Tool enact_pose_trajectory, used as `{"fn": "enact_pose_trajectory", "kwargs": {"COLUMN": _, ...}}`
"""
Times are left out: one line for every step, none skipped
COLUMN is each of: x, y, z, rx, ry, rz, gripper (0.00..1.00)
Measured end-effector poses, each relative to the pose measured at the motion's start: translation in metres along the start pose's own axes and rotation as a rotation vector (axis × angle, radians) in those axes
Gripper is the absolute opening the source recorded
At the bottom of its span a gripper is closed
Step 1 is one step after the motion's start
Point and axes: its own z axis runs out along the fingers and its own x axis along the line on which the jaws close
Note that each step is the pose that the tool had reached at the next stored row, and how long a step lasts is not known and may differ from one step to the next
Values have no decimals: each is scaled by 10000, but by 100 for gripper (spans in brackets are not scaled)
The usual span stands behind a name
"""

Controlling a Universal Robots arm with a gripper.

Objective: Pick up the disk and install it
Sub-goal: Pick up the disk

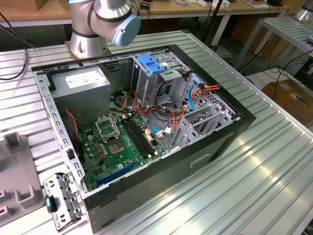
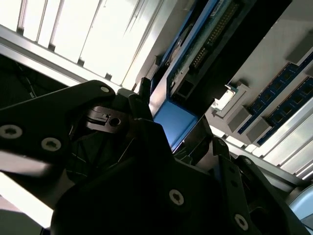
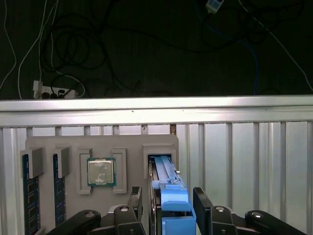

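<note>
Disk (image 3: 168,196) standing in tray (image 3: 73,147) slot; processor (image 3: 101,172) beside it; memory sticks (image 3: 29,191) beyond processor.

We see even light in the exterior view, glare streaking the table (image 1: 254,161). In the second wrist view its slats burn out white behind the dark silhouette of the gripper (image 2: 176,120). The first wrist view's background is dim.

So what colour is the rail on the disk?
The carrier rail is bright blue, clearest in the first wrist view.
</note>
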Motion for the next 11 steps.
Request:
{"fn": "enact_pose_trajectory", "kwargs": {"x": 0, "y": 1, "z": 0, "rx": 0, "ry": 0, "rz": -1, "gripper": 54}}
{"fn": "enact_pose_trajectory", "kwargs": {"x": 0, "y": 4, "z": 0, "rx": 0, "ry": 0, "rz": 0, "gripper": 54}}
{"fn": "enact_pose_trajectory", "kwargs": {"x": 0, "y": 5, "z": 0, "rx": 0, "ry": 0, "rz": 0, "gripper": 52}}
{"fn": "enact_pose_trajectory", "kwargs": {"x": 0, "y": 6, "z": 0, "rx": 0, "ry": 1, "rz": 0, "gripper": 46}}
{"fn": "enact_pose_trajectory", "kwargs": {"x": 0, "y": 7, "z": 0, "rx": 0, "ry": 0, "rz": 0, "gripper": 46}}
{"fn": "enact_pose_trajectory", "kwargs": {"x": 0, "y": 9, "z": 0, "rx": 0, "ry": 0, "rz": -1, "gripper": 39}}
{"fn": "enact_pose_trajectory", "kwargs": {"x": 1, "y": 11, "z": 0, "rx": 0, "ry": 0, "rz": 0, "gripper": 39}}
{"fn": "enact_pose_trajectory", "kwargs": {"x": 1, "y": 14, "z": -1, "rx": -2, "ry": 1, "rz": 0, "gripper": 39}}
{"fn": "enact_pose_trajectory", "kwargs": {"x": 0, "y": 16, "z": 0, "rx": 0, "ry": 0, "rz": 0, "gripper": 38}}
{"fn": "enact_pose_trajectory", "kwargs": {"x": 1, "y": 17, "z": 0, "rx": 0, "ry": 0, "rz": 0, "gripper": 38}}
{"fn": "enact_pose_trajectory", "kwargs": {"x": 0, "y": 19, "z": 0, "rx": 1, "ry": 0, "rz": 0, "gripper": 37}}
